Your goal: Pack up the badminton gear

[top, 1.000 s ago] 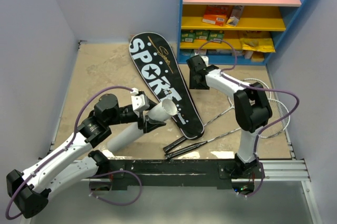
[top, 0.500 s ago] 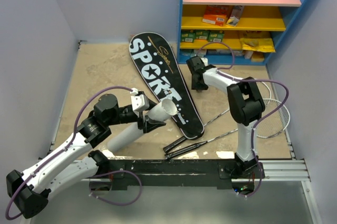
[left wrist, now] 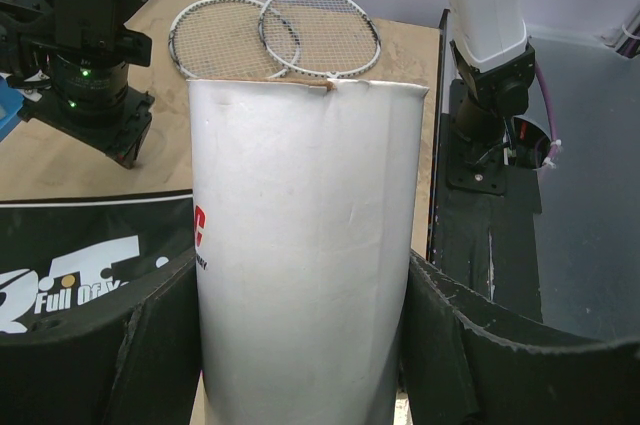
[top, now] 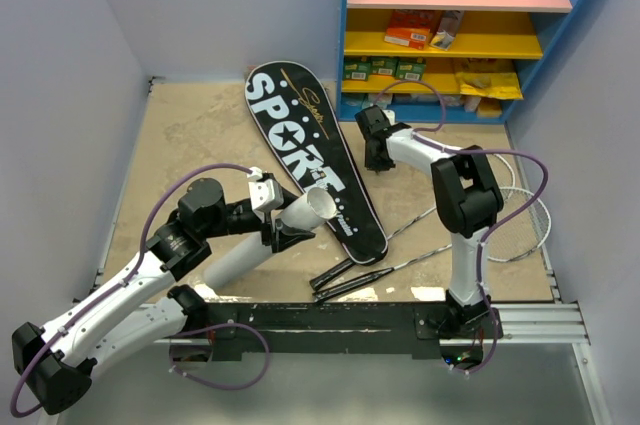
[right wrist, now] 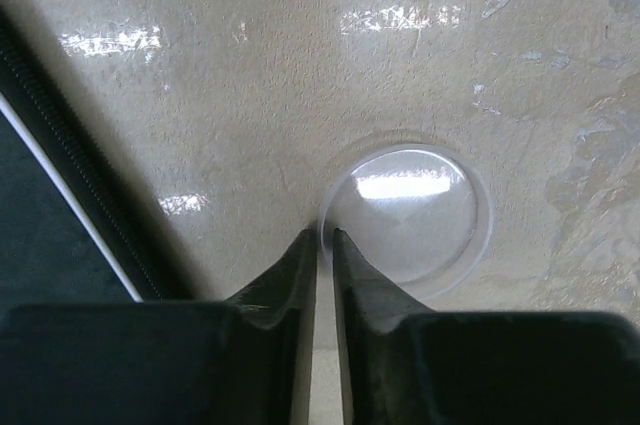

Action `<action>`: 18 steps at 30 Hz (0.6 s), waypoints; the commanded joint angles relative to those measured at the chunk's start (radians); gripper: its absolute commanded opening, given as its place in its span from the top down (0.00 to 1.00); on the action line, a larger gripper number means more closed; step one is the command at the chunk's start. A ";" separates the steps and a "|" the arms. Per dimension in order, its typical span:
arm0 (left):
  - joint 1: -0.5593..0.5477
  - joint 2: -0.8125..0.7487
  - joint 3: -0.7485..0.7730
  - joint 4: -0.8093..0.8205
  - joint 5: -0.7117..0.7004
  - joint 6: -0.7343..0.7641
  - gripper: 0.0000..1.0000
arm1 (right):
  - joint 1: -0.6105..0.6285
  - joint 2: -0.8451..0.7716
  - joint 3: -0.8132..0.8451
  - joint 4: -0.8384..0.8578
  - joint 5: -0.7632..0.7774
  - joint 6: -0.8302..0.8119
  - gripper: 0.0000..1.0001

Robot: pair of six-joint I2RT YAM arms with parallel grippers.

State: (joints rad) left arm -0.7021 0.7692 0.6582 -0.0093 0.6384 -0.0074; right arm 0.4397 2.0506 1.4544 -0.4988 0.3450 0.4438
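tube (left wrist: 300, 245) in left jaws, lid (right wrist: 412, 213) in right jaws

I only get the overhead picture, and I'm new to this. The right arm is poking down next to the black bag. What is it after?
Observer: A clear round lid, lying flat on the table.
Operator: Has it got hold of it?
Observer: It seems so. The right fingers are almost together, and the lid's rim runs into the slit between them.
Operator: And is the left arm really gripping that white tube?
Observer: Yes. The tube fills the gap between the left fingers and touches both.
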 commanded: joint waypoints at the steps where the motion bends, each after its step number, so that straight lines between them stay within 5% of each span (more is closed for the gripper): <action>1: -0.004 -0.010 0.046 0.054 0.001 0.001 0.95 | -0.004 -0.001 0.006 0.020 -0.018 -0.007 0.89; 9: -0.002 -0.010 0.046 0.054 0.004 0.000 0.95 | -0.002 -0.021 -0.006 0.017 -0.026 -0.010 1.00; 18: -0.002 -0.007 0.044 0.052 0.001 0.001 0.95 | -0.004 -0.184 -0.026 -0.021 -0.041 -0.013 1.00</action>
State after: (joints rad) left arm -0.7021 0.7696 0.6582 -0.0090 0.6384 -0.0074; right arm 0.4381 2.0125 1.4387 -0.5102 0.3176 0.4427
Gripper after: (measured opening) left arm 0.701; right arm 0.010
